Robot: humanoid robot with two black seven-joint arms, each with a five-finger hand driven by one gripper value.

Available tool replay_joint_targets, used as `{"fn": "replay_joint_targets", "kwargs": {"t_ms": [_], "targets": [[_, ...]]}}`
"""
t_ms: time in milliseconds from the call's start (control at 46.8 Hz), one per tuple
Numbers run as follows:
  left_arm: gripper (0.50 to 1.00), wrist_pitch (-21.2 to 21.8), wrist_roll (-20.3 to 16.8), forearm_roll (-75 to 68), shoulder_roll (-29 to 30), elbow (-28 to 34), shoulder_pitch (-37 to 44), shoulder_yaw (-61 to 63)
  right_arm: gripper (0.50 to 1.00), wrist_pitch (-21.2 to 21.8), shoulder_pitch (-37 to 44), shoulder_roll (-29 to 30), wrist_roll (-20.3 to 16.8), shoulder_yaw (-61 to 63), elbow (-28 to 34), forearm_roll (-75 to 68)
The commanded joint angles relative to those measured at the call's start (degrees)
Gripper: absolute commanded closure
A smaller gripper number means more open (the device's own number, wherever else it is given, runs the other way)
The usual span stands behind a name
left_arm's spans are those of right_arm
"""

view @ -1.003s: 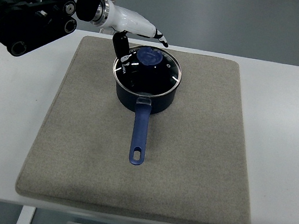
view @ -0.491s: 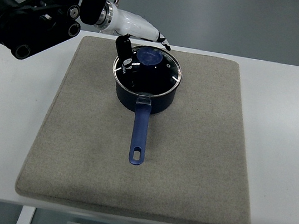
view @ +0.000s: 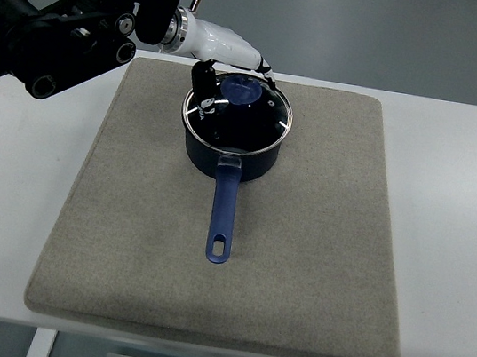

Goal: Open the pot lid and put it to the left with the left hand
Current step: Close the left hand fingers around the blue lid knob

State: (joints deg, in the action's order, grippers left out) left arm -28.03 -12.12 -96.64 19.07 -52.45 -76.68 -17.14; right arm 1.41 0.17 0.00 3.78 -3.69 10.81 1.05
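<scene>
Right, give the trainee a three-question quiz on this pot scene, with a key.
1. True or false: the round glass lid with a blue knob sits on the dark blue saucepan.
2. The saucepan's long blue handle points: A) toward the camera, B) away from the camera.
3. What lies under the saucepan?

Key: 1 true. 2 A. 3 A grey rectangular mat on the white table.

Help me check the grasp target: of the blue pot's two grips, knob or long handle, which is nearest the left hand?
The round blue knob on the glass lid; the left hand is right at it.
</scene>
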Motion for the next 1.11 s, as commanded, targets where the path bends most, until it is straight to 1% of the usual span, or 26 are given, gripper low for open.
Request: {"fn": "replay_joint_targets", "kwargs": {"t_ms": [0, 128, 235, 299, 384, 427, 491, 576, 854, 939, 982, 1046, 1089], "targets": [[0.596, -0.01, 0.0, 0.05, 0.0, -0.02, -0.04, 0.0, 0.583, 0.0, 0.0, 0.0, 0.0, 0.0, 0.0, 0.0], [0.596, -0.01, 0.0, 0.05, 0.09, -0.02, -0.04, 0.0, 0.583, 0.0, 0.0, 0.0, 0.0, 0.0, 0.0, 0.0], [0.606, -0.01, 0.0, 0.05, 0.09, 0.07, -0.04, 0.0, 0.583, 0.0, 0.0, 0.0, 0.0, 0.0, 0.0, 0.0], [0.634, -0.01, 0.0, 0.05, 0.09, 0.07, -0.04, -0.08, 0.583, 0.0, 0.0, 0.0, 0.0, 0.0, 0.0, 0.0], [0.651, -0.01, 0.0, 0.05, 0.09, -0.02, -0.04, -0.08, 0.583, 0.0, 0.0, 0.0, 0.0, 0.0, 0.0, 0.0], [0.677, -0.01, 0.0, 0.05, 0.09, -0.02, -0.13, -0.08, 0.583, 0.0, 0.0, 0.0, 0.0, 0.0, 0.0, 0.0], [0.684, -0.01, 0.0, 0.05, 0.09, -0.02, -0.13, -0.17, 0.583, 0.0, 0.0, 0.0, 0.0, 0.0, 0.0, 0.0], [0.705, -0.01, 0.0, 0.05, 0.09, -0.02, -0.13, -0.26, 0.583, 0.0, 0.0, 0.0, 0.0, 0.0, 0.0, 0.0], [0.705, -0.01, 0.0, 0.05, 0.17, -0.02, -0.13, -0.26, 0.583, 0.0, 0.0, 0.0, 0.0, 0.0, 0.0, 0.0], [0.714, -0.01, 0.0, 0.05, 0.17, -0.11, -0.13, -0.26, 0.583, 0.0, 0.0, 0.0, 0.0, 0.0, 0.0, 0.0], [0.735, -0.01, 0.0, 0.05, 0.17, -0.11, -0.13, -0.26, 0.583, 0.0, 0.0, 0.0, 0.0, 0.0, 0.0, 0.0], [0.795, -0.01, 0.0, 0.05, 0.26, -0.11, -0.31, -0.26, 0.583, 0.0, 0.0, 0.0, 0.0, 0.0, 0.0, 0.0], [0.814, -0.01, 0.0, 0.05, 0.26, -0.11, -0.31, -0.26, 0.583, 0.0, 0.0, 0.0, 0.0, 0.0, 0.0, 0.0]]}}
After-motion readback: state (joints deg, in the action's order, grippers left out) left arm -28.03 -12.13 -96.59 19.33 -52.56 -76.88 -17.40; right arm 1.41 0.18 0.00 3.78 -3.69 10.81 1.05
